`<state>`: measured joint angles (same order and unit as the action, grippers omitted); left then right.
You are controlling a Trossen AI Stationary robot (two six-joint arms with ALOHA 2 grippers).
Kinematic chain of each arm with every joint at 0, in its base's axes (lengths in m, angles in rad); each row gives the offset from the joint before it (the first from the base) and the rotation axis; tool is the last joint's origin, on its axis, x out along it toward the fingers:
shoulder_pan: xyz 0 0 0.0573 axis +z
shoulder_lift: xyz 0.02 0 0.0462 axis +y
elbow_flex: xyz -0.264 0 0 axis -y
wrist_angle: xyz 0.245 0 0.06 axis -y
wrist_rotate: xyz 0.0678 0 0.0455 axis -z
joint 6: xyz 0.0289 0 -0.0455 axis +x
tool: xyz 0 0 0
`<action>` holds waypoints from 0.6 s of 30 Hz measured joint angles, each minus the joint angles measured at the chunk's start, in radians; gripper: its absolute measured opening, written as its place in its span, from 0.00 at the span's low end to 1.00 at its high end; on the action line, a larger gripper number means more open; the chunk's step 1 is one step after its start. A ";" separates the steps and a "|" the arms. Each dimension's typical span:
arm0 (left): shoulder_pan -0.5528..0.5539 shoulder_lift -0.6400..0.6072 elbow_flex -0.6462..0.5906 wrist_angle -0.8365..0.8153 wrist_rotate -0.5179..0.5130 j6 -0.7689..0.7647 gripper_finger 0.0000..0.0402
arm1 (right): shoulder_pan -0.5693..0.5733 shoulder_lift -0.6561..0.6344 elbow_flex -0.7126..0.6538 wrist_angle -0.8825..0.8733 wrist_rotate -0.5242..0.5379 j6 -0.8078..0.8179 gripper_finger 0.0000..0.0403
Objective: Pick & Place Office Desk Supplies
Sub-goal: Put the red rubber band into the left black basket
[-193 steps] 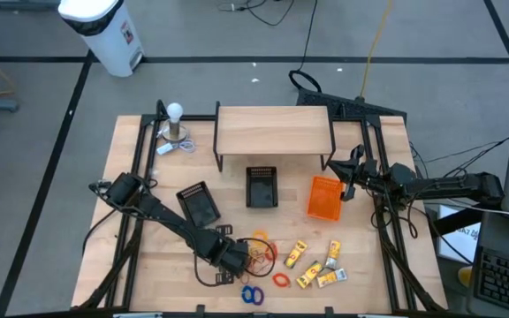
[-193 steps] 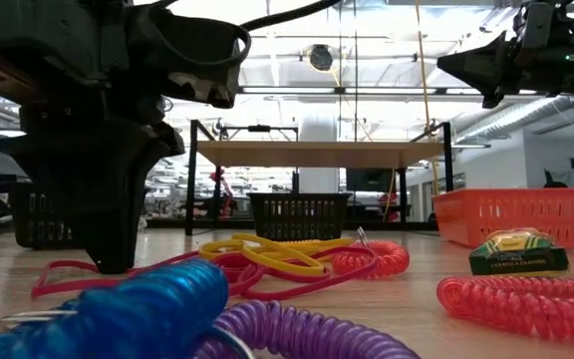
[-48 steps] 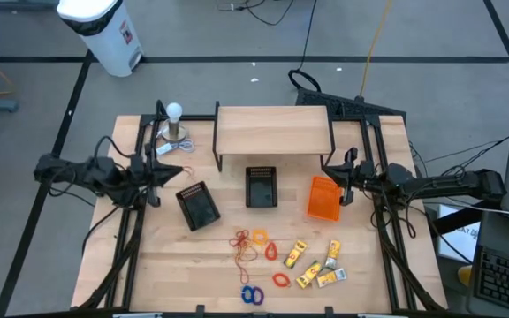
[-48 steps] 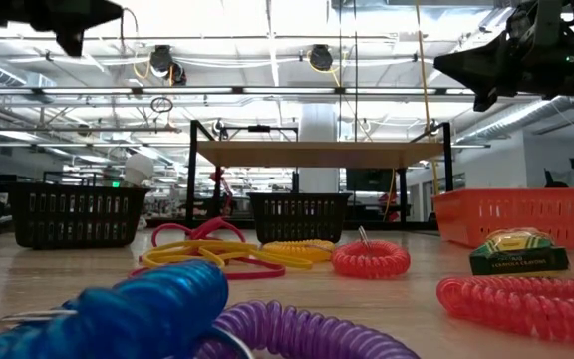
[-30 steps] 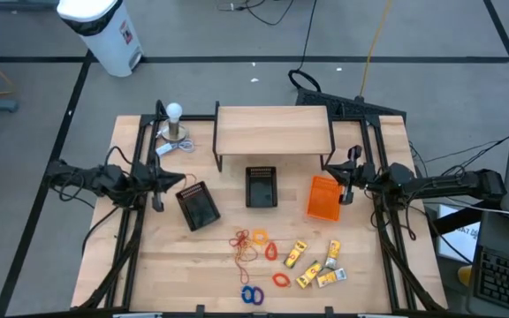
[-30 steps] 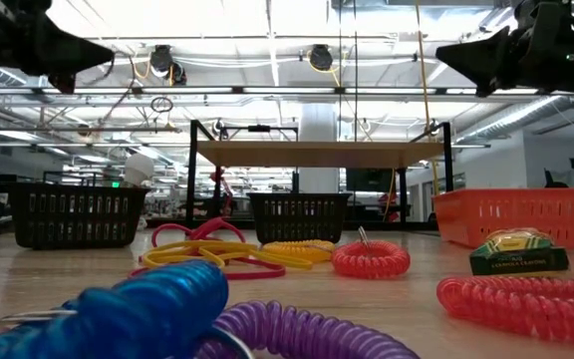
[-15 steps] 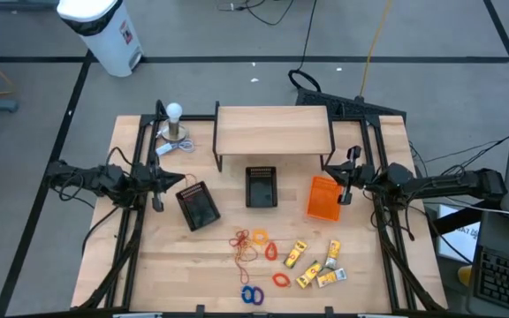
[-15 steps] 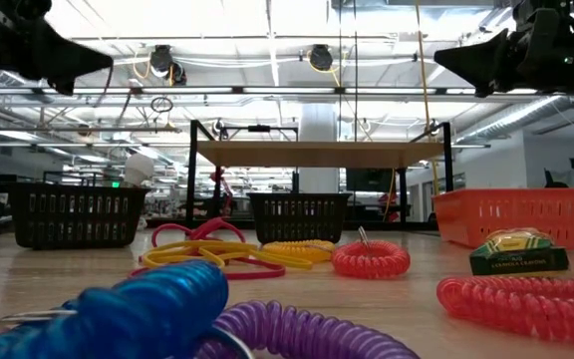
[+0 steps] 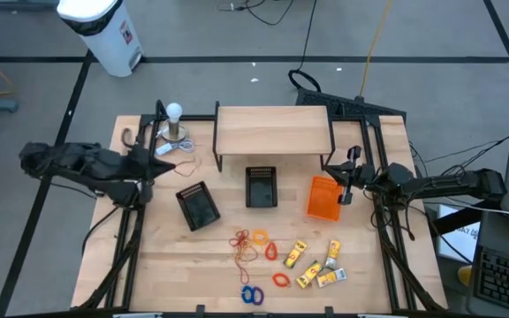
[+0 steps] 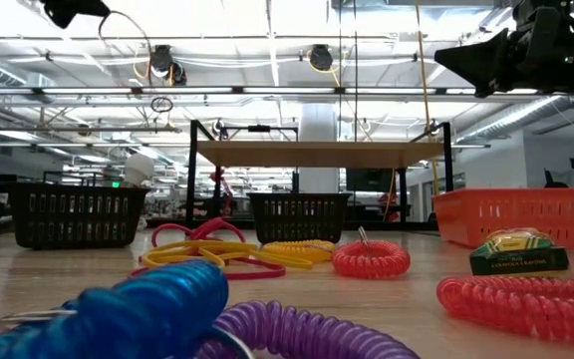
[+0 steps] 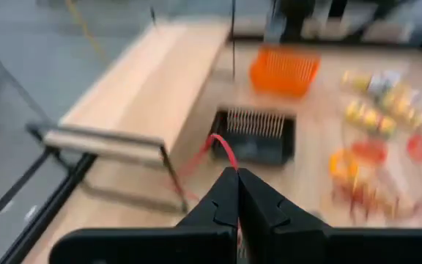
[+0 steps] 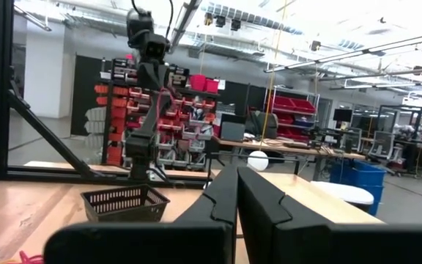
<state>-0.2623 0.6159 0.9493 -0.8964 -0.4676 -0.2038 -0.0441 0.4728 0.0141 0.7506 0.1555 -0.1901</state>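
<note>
The wooden table (image 9: 148,265) has open room along its left edge and in the front left corner, and also a bare strip in front of the orange bin (image 9: 324,197) on the right side. At the back edge stands a small wooden shelf (image 9: 272,131), and a white bulb-shaped object (image 9: 175,121) stands in the back left corner. Two black mesh bins are in the middle: one (image 9: 198,204) tilted toward the left, one (image 9: 262,186) just in front of the shelf. The floor around is grey, with a white trash can (image 9: 104,31) beyond the back left corner.

The office supplies lie near the front edge, a little right of the centre: rubber bands (image 9: 250,245) in red, orange and tan, yellow packets (image 9: 318,264) next to them, and a blue and a purple ring closest to the front edge.

The left gripper (image 9: 159,162) is above the left back part of the table, near the bulb. Its fingers are pressed together on a thin red rubber band (image 11: 224,151), which hangs out from the tips. The right gripper (image 9: 344,179) is at the right edge, just beside the orange bin, with fingers closed and nothing between them.
</note>
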 joint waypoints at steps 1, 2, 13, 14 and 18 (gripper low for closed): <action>0.000 0.038 0.031 -0.050 0.009 -0.018 0.00 | 0.000 0.000 0.000 0.000 0.000 -0.006 0.00; 0.000 0.070 0.053 -0.089 0.016 -0.033 0.00 | 0.000 0.000 0.000 0.000 0.000 -0.007 0.00; 0.073 0.279 0.033 -0.120 0.246 -0.143 0.00 | 0.000 -0.001 0.000 0.025 0.000 -0.035 0.00; 0.081 0.299 0.022 -0.107 0.267 -0.146 0.00 | 0.000 -0.001 0.000 0.025 0.000 -0.035 0.00; 0.113 0.376 -0.033 -0.047 0.353 -0.148 0.00 | 0.000 -0.001 0.000 0.032 0.000 -0.033 0.00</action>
<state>-0.1492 0.9920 0.9168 -0.9437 -0.1143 -0.3522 -0.0441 0.4721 0.0142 0.7822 0.1558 -0.2227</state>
